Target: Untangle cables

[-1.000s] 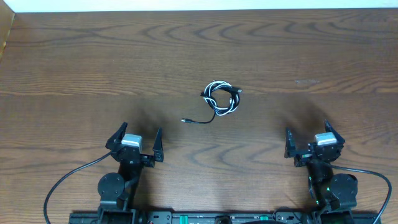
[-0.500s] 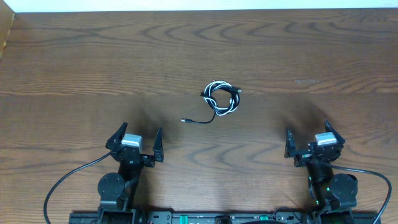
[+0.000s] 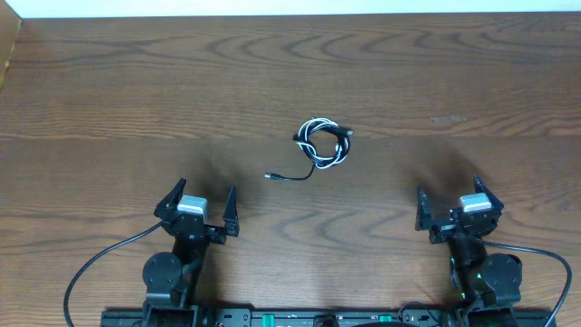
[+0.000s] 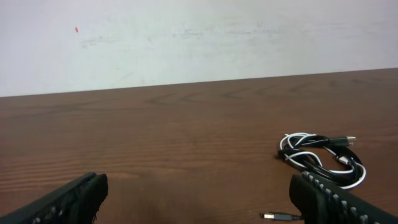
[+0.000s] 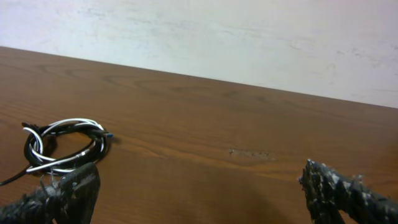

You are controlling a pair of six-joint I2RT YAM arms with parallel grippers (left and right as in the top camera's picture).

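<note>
cables (image 5: 62,144) coiled together, near edge hidden behind right gripper (image 5: 199,177) finger (image 5: 68,190).

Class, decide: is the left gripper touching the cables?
Apart. The overhead view shows a wide stretch of bare table between the open left gripper and the cables.

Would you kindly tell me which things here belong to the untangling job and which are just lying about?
For the job: cables, black and white, coiled together; left gripper; right gripper, both open.
Just there: table; the arms' own thick black wires.
</note>
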